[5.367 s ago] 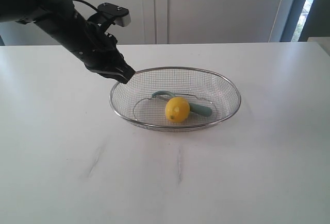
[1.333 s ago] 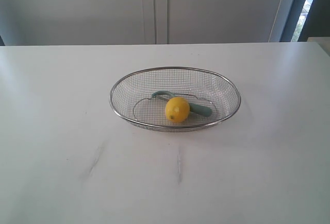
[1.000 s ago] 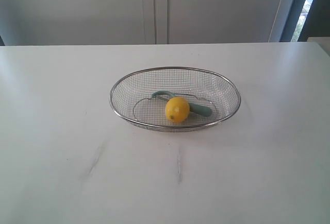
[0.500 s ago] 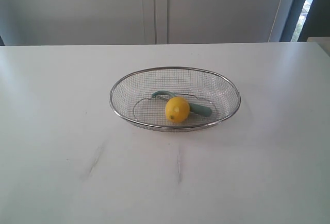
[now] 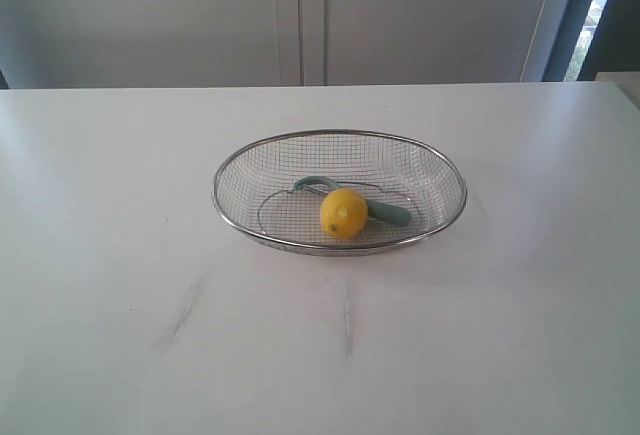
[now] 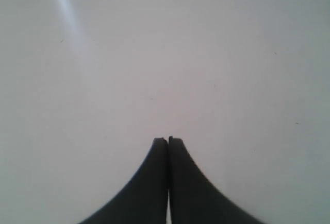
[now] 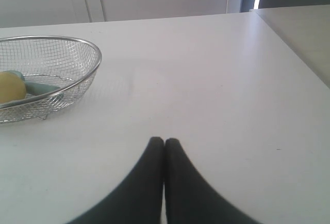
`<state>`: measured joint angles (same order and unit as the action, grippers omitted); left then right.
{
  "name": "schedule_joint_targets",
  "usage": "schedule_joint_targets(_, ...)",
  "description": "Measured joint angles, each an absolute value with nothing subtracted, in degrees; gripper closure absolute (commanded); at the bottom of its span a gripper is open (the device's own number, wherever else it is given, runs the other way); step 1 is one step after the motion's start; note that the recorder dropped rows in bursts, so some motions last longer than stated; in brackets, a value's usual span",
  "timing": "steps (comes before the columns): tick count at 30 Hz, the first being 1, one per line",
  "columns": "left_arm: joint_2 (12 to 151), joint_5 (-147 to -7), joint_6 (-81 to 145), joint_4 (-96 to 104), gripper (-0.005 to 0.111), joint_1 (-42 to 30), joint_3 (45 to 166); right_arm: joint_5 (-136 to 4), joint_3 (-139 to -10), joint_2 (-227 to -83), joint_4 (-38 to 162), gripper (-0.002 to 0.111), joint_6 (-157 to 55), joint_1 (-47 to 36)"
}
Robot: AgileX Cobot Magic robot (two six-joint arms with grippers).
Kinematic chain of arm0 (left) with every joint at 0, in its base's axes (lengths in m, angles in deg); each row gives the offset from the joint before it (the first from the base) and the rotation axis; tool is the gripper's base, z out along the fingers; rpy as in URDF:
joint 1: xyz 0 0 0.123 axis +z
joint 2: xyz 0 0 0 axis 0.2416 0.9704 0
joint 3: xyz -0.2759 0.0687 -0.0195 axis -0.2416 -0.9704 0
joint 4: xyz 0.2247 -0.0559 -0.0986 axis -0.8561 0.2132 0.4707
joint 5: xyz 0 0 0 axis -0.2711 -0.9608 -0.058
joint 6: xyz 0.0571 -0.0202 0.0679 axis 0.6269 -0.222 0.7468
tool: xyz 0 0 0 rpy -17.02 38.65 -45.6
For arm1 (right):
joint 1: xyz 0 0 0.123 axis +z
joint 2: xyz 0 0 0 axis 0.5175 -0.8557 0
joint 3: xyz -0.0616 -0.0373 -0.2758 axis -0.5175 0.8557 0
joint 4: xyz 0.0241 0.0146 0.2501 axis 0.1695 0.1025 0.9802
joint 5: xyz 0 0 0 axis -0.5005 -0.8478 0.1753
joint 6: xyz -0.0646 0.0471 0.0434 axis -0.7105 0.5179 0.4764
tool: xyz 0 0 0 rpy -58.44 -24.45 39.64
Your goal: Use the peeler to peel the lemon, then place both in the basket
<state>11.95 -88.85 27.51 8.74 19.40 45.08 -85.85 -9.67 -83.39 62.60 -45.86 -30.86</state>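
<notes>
1. Both pairs of jaws are pressing fully together and pinching nothing. My left gripper (image 6: 168, 140) is hanging over bare white tabletop (image 6: 165, 54). My right gripper (image 7: 164, 140) is doing likewise, with the wire-mesh basket (image 7: 77, 41) well apart from it. Neither of my arms is showing in the exterior view.
2. The lemon (image 5: 344, 212) is sitting inside the basket at the centre of the exterior frame, close to the basket's near wall.
3. It is resting against the peeler (image 5: 392, 215) and hiding its middle. The teal handle is poking out to the lemon's right, and the curved head is showing at its upper left.
4. I am judging the lemon as firm, rounded and waxy, so it is likely to roll or slip out of a shallow pinch. I would be gripping it across its widest part, coming in from above because the mesh walls are blocking a side approach.
5. I am judging the peeler as light, stiff and thin. The handle end, clear of the lemon, looks like the place to grip, keeping off the blade. With it lying low on the mesh, my fingertips could be snagging the wires.
</notes>
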Motion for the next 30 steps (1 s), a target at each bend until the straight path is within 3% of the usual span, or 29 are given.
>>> schedule_joint_targets(7,12.0,-88.9,27.4,4.6,0.107,13.2,45.1,-85.8,-9.7,-83.4,62.6,0.108,-45.9,-30.9)
schedule_joint_targets(30,12.0,-88.9,27.4,4.4,0.107,13.1,45.1,-85.8,-9.7,-83.4,62.6,0.108,-45.9,-30.9)
